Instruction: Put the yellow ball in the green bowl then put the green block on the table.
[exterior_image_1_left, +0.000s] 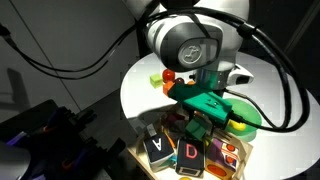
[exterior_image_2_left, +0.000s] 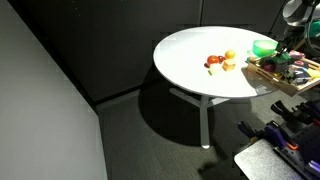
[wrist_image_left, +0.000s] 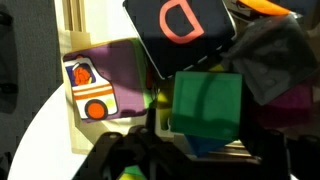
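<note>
Green and square-edged, the block (wrist_image_left: 208, 105) sits in the wooden tray (exterior_image_2_left: 258, 70) beneath your gripper (exterior_image_1_left: 198, 125); the jaws do not pinch it yet. Your round yellow ball (exterior_image_2_left: 230, 56) lies on the smooth white table (exterior_image_2_left: 185, 60), in the bowl (exterior_image_2_left: 263, 47).
</note>
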